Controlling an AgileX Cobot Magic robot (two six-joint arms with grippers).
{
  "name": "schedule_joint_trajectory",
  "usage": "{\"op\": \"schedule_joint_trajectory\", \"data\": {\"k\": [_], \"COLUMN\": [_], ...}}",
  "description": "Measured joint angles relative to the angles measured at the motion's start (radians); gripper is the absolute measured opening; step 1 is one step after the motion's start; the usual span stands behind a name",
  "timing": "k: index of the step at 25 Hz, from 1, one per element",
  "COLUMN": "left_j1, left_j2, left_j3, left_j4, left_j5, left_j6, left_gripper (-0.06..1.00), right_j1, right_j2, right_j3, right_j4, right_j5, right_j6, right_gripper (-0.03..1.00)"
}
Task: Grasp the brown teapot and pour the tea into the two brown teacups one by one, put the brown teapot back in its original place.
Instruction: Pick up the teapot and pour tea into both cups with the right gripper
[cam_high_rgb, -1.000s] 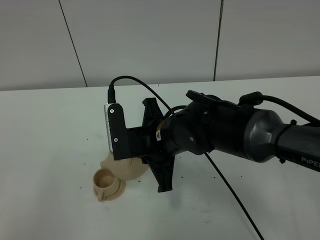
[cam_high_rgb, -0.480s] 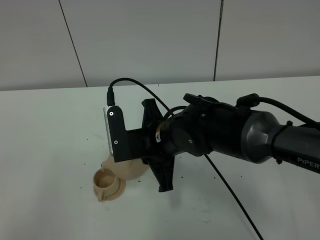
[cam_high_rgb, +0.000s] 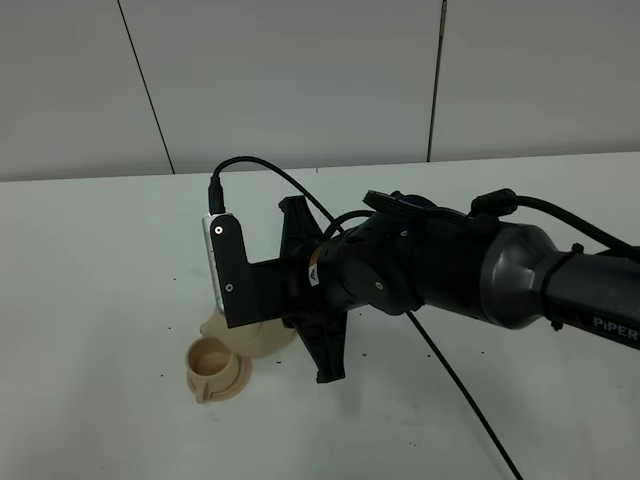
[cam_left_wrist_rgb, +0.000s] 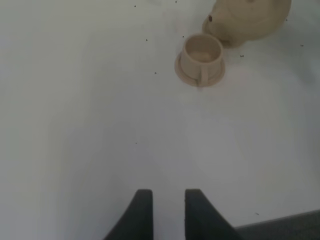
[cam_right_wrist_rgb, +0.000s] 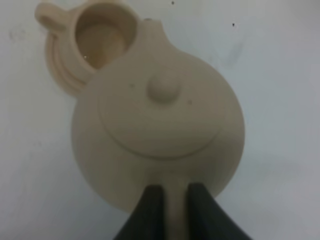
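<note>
The brown teapot is a round tan pot with a knobbed lid. My right gripper is shut on its handle. Its spout reaches the rim of one small tan teacup standing on its saucer. From above, the teapot shows below the black wrist mount, beside that teacup; the gripper itself is hidden there. In the left wrist view the teapot and teacup lie far ahead of my left gripper, which stands slightly open over bare table, holding nothing. The other teacup and the original place are out of view.
The big black right arm reaches across the white table to the left side. A black cable trails over the table toward the front. Small dark specks dot the surface. A dark edge shows near the left gripper.
The right arm, with the teapot in its grip, has edged slightly to the left above the teacup. The cup has stayed in place.
</note>
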Motion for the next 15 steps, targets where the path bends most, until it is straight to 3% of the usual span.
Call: {"op": "schedule_joint_trajectory", "data": {"k": [15], "left_j1": [0.0], "left_j2": [0.0], "left_j3": [0.0], "left_j4": [0.0], "left_j5": [0.0], "left_j6": [0.0], "left_gripper": [0.23], "right_j1": [0.01], "right_j2": [0.001], "right_j3": [0.0], "right_j4": [-0.036], "right_j5": [0.0], "right_j6": [-0.007], "right_gripper": [0.1]}}
